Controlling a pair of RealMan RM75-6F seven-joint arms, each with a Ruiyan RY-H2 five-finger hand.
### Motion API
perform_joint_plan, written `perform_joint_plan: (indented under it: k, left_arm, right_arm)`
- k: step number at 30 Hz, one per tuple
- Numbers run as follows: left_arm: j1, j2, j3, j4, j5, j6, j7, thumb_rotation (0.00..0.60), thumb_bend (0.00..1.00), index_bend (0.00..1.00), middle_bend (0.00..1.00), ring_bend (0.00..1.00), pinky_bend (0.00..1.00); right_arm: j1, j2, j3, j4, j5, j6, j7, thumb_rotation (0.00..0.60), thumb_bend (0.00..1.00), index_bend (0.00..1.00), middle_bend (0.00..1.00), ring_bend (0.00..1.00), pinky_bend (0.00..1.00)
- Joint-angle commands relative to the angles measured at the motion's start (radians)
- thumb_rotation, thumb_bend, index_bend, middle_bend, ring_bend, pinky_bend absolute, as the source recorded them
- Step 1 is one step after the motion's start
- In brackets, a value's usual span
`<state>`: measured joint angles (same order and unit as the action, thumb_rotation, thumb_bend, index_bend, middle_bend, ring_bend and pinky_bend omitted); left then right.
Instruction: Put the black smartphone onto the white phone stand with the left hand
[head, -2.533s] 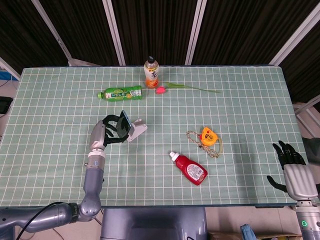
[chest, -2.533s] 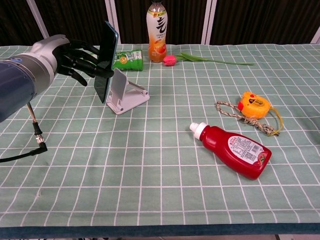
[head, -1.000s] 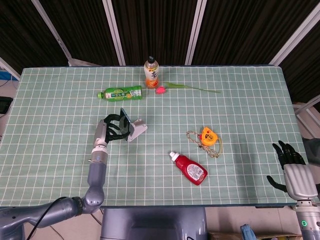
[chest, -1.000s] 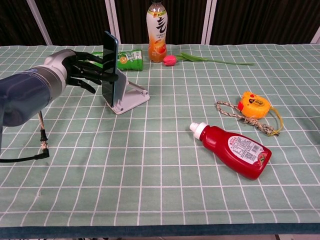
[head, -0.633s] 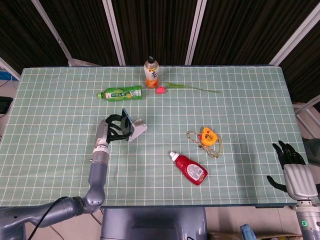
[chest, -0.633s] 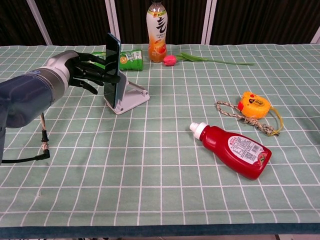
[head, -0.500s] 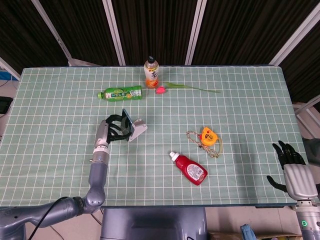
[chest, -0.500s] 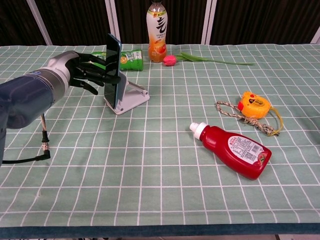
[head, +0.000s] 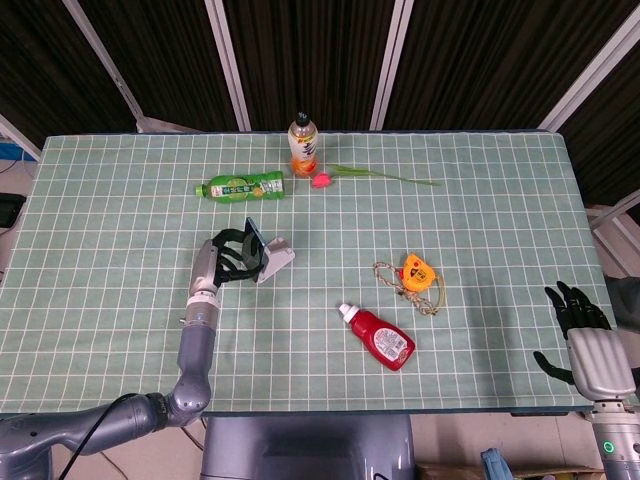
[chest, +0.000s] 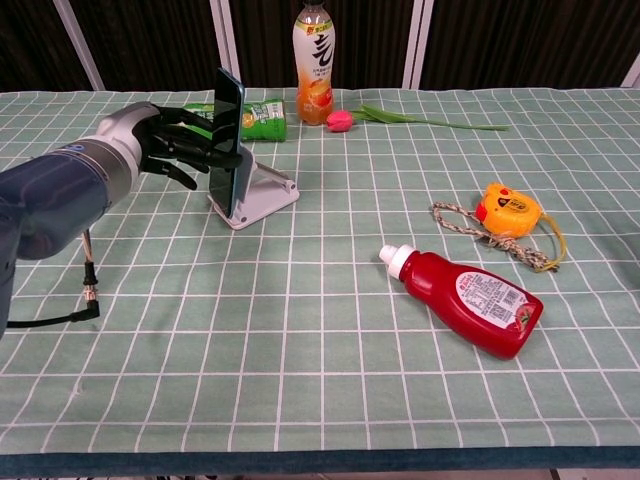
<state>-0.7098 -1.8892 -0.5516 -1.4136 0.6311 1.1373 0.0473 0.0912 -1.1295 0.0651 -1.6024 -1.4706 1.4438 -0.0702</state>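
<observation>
Chest view shows the black smartphone (chest: 228, 140) standing nearly upright on edge with its lower end at the foot of the white phone stand (chest: 256, 196), while the left hand (chest: 172, 146) grips it from behind, fingers wrapped onto its sides. I judge the placing nearly done: the phone appears to touch the stand, but whether it is seated in the lip I cannot tell, and letting go and drawing the hand away remain. The right hand (head: 582, 325) hovers over the table's front right corner, well apart, fingers spread, holding nothing.
</observation>
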Motion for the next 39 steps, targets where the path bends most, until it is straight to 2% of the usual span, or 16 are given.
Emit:
perform_joint_plan:
  k: [1,27,33,39]
  left_arm:
    - [0.000,-0.001,-0.001,0.003,0.005,-0.005,-0.007,0.600,0.24,0.49,0.59,0.45,0.55]
    - [0.003,-0.005,0.009,0.030,0.032,-0.026,-0.026,0.600,0.24,0.47,0.58,0.44,0.54]
    - [0.005,-0.004,0.015,0.036,0.022,-0.036,-0.021,0.600,0.24,0.45,0.56,0.42,0.53]
    - [0.005,0.002,0.021,0.030,0.016,-0.048,-0.012,0.600,0.24,0.39,0.49,0.36,0.47]
  right_arm:
    - [0.000,0.000,0.000,0.000,0.000,0.000,0.000,0.600,0.31,0.05,0.00,0.00,0.18]
    - [0.000,0.000,0.000,0.000,0.000,0.000,0.000,0.600,0.31,0.05,0.00,0.00,0.18]
    - [0.000,0.000,0.000,-0.001,0.000,0.000,0.000,0.600,0.31,0.05,0.00,0.00,0.18]
    - [0.000,-0.001,0.000,0.001,0.000,0.000,0.001,0.600,0.31,0.05,0.00,0.00,0.18]
